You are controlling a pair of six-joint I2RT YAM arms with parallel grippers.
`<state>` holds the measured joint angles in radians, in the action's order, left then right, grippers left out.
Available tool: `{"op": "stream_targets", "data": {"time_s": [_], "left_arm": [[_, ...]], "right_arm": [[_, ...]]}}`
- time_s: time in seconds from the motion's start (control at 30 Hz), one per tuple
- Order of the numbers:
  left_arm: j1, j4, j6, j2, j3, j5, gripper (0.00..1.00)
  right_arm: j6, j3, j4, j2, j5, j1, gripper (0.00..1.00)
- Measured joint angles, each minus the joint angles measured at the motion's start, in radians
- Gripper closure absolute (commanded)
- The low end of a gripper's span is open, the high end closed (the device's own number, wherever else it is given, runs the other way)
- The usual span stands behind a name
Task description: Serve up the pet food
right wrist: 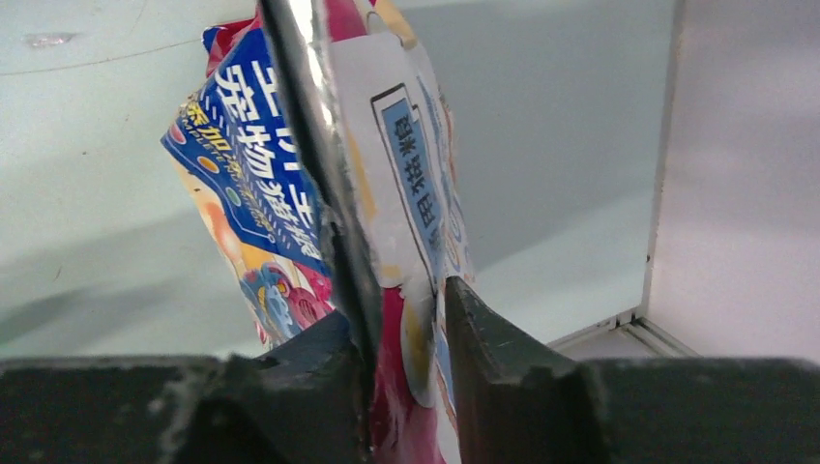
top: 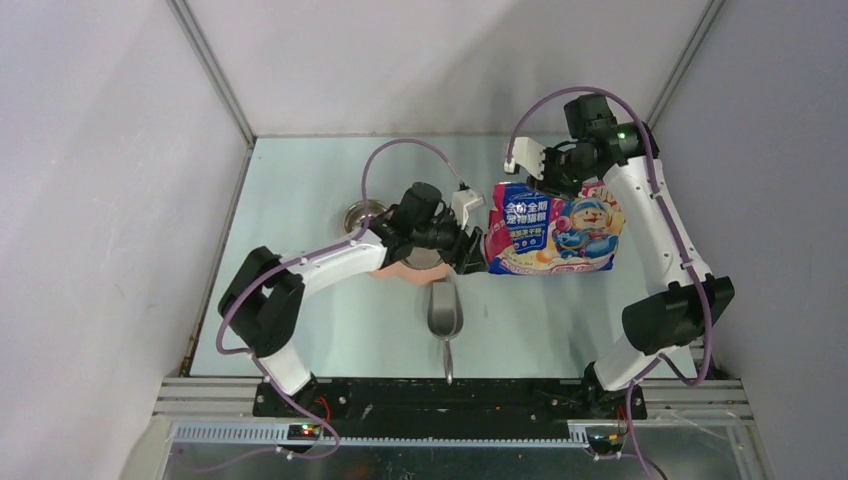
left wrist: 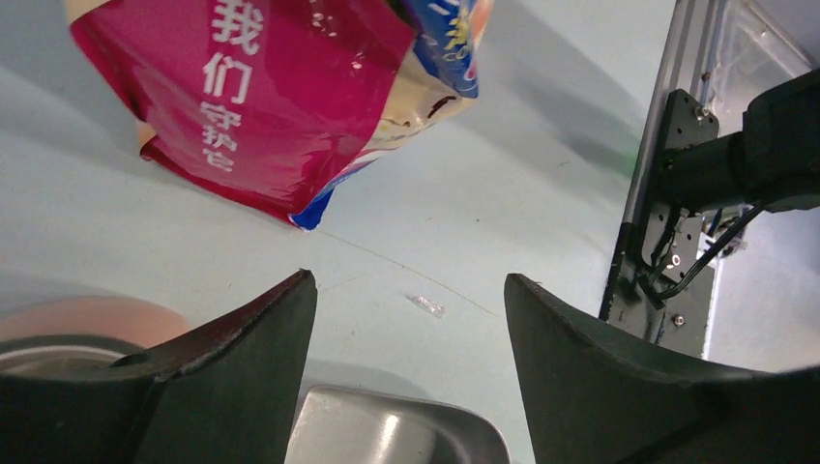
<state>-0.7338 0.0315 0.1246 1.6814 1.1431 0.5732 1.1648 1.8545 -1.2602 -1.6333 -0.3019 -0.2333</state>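
My right gripper (right wrist: 406, 300): clamped on the bag's (top: 553, 233) far edge, right of centre | my left gripper (left wrist: 411, 290): wide open, holding nothing, just left of bag | pet food: cannot see it, bag's inside hidden | scoop (top: 444, 310): near centre, bare metal | bowl (top: 365, 212): just left of centre | bag reads "我们", "宠物猫"

Pale green table (top: 350, 330), plain grey walls (top: 100, 200)
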Motion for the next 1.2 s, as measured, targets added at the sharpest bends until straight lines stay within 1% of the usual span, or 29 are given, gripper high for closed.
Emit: {"op": "stream_targets", "data": {"time_s": [0.03,0.07,0.1,0.13,0.27,0.37,0.5,0.57,0.6,0.7,0.8,1.03,1.07,1.1,1.13,1.2], "left_arm": [[-0.007,-0.007,-0.012,0.0,-0.005,-0.004,0.23],[-0.018,-0.015,-0.025,0.001,-0.006,-0.012,0.23],[-0.029,-0.024,-0.042,0.002,-0.006,-0.025,0.23],[-0.04,-0.031,-0.059,0.003,-0.006,-0.041,0.23],[-0.114,-0.039,-0.181,0.018,0.004,-0.186,0.22],[-0.174,-0.032,-0.29,0.02,0.004,-0.297,0.22],[-0.204,-0.024,-0.366,0.02,0.004,-0.376,0.22],[-0.201,-0.022,-0.394,0.02,0.004,-0.409,0.21],[-0.2,-0.022,-0.405,0.02,0.004,-0.423,0.21],[-0.196,-0.022,-0.441,0.02,0.003,-0.477,0.2],[-0.196,-0.022,-0.459,0.02,0.003,-0.504,0.2],[-0.196,0.008,-0.447,0.005,0.003,-0.497,0.19],[-0.196,0.011,-0.446,0.001,0.003,-0.494,0.19],[-0.196,0.016,-0.445,-0.002,0.003,-0.491,0.19],[-0.193,0.023,-0.444,-0.006,0.003,-0.486,0.19],[-0.186,0.044,-0.439,-0.015,0.003,-0.46,0.19]], "right_arm": [[0.003,0.0,-0.011,-0.003,0.002,-0.002,0.82],[0.005,0.0,-0.019,-0.003,0.003,-0.005,0.95],[0.005,0.0,-0.03,-0.003,0.005,-0.006,0.99],[0.004,0.0,-0.038,-0.003,0.008,-0.007,1.0],[-0.026,0.003,-0.042,-0.003,0.018,-0.004,1.0],[-0.12,0.055,-0.069,-0.022,0.008,0.02,1.0],[-0.31,0.285,-0.176,-0.156,-0.022,0.089,1.0],[-0.406,0.4,-0.201,-0.23,-0.025,0.111,1.0],[-0.452,0.431,-0.201,-0.253,-0.025,0.119,1.0],[-0.562,0.447,-0.195,-0.269,-0.018,0.124,1.0],[-0.633,0.447,-0.179,-0.269,0.015,0.117,1.0],[-0.741,0.447,-0.149,-0.27,0.039,0.131,1.0],[-0.743,0.447,-0.151,-0.27,0.037,0.131,0.9],[-0.742,0.446,-0.152,-0.27,0.036,0.13,0.82],[-0.737,0.442,-0.152,-0.27,0.036,0.129,0.68],[-0.724,0.442,-0.136,-0.265,0.029,0.118,0.59]]}}
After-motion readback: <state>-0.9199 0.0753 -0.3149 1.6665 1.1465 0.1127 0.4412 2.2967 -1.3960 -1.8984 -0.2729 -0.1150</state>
